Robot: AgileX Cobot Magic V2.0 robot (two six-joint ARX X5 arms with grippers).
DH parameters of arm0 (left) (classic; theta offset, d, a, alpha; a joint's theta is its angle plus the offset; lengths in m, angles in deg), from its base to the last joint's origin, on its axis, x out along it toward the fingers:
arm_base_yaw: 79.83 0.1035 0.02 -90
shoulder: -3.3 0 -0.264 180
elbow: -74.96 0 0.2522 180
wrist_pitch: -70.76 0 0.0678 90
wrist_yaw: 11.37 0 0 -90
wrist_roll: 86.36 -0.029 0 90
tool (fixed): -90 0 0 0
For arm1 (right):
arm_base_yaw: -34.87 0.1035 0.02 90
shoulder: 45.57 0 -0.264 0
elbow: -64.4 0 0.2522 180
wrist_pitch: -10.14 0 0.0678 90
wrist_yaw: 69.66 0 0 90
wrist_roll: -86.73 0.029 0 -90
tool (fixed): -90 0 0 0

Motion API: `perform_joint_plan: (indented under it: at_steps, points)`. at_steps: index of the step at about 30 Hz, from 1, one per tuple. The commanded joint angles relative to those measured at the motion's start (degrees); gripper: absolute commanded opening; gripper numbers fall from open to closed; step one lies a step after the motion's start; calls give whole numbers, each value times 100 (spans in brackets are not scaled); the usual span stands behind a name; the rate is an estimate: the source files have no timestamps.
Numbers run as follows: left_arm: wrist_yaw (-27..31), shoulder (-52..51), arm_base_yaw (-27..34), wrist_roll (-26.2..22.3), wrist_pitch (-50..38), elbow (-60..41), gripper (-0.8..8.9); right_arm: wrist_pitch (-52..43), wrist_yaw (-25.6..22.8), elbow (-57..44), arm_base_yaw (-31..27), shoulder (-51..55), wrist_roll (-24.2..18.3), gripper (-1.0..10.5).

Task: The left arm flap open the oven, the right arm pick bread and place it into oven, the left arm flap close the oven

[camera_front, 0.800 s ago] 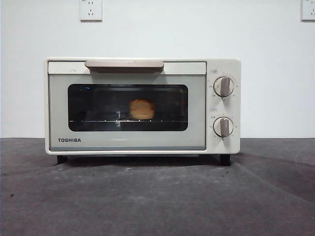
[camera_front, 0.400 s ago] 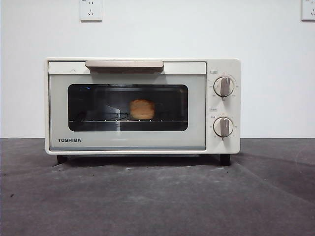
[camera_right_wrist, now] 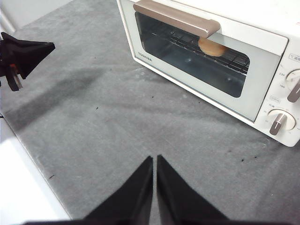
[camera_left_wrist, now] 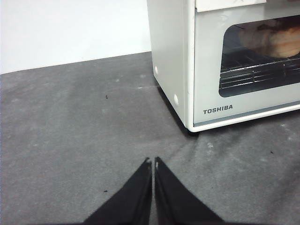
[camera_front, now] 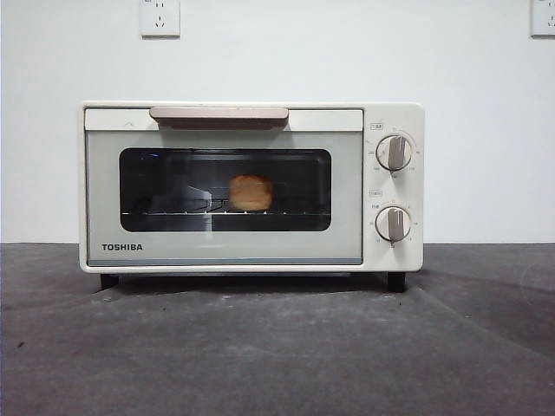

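The cream-white Toshiba oven (camera_front: pixel 251 186) stands on the grey mat with its door shut and its beige handle (camera_front: pixel 218 113) at the top. The golden bread (camera_front: pixel 251 192) lies on the wire rack behind the dark glass; it also shows in the left wrist view (camera_left_wrist: pixel 281 41) and in the right wrist view (camera_right_wrist: pixel 212 47). My left gripper (camera_left_wrist: pixel 153 161) is shut and empty, low over the mat, off the oven's Toshiba-logo corner (camera_left_wrist: pixel 190 126). My right gripper (camera_right_wrist: pixel 154 158) is shut and empty, above the mat in front of the oven (camera_right_wrist: pixel 211 61). Neither arm shows in the front view.
The oven's two round knobs (camera_front: pixel 394 152) are beside the door. Grey mat (camera_front: pixel 277 347) spreads in front of the oven. The left gripper (camera_right_wrist: pixel 23 51) shows at the right wrist picture's edge. Wall sockets (camera_front: pixel 159 16) sit on the white wall behind.
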Motion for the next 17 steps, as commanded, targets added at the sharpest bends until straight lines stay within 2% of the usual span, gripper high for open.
perform_joint_plan:
  at_steps: [1,4,10,14,17]
  points:
    - [-11,-11,-2,-28,37,-118,16,-70,-4,24,-105,122,-186,9]
    - [-11,-11,-2,-28,37,-118,16,-111,-2,22,-560,310,-337,9]
    - [-11,-11,-2,-28,37,-118,16,-758,153,-361,-2164,879,-479,9]
    - [-9,-11,-2,-28,37,-118,16,-1587,448,-1078,-3154,1412,-715,9]
    - [-11,-11,-2,-28,37,-118,16,-2288,472,-1786,-3698,1895,-793,9]
